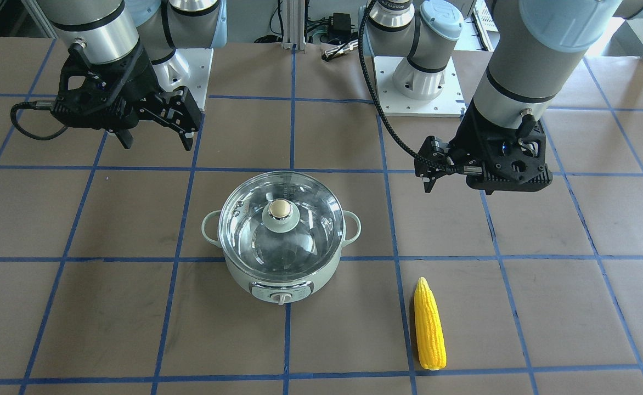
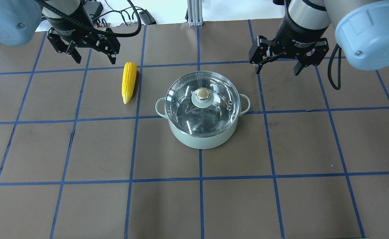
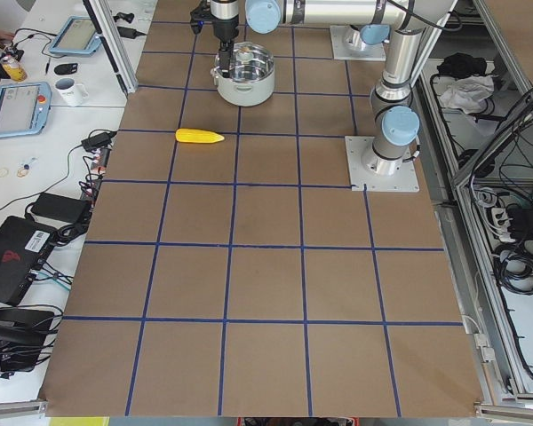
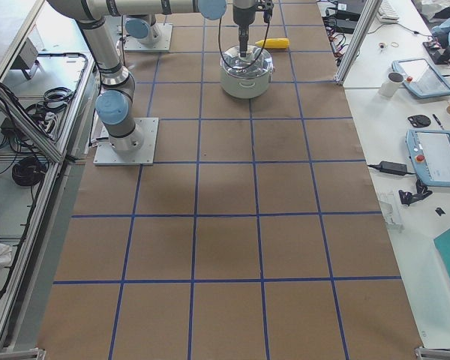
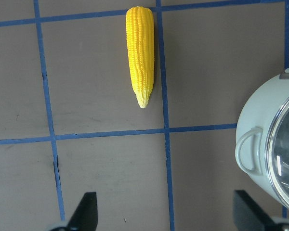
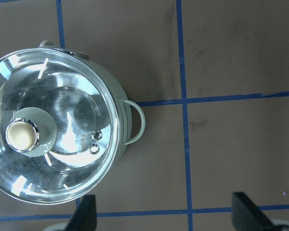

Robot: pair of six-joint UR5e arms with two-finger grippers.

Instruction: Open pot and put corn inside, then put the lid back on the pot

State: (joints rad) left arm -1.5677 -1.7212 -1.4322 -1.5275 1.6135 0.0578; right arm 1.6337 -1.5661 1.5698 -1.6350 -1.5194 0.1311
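I see the lid (image 2: 214, 111) seated on the pot (image 2: 201, 139). The corn (image 2: 129, 82) lies apart, off the pot's left. The left gripper (image 2: 95, 61) and right gripper (image 2: 277, 71) hover either side of the pot, fingers spread, empty.

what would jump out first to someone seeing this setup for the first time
The bright yellow corn stands out most, lying on the brown table beside the pot on the left arm's side. Next is the mint-green pot at the centre, its glass lid still on. The left gripper and right gripper hang open above the table, holding nothing.
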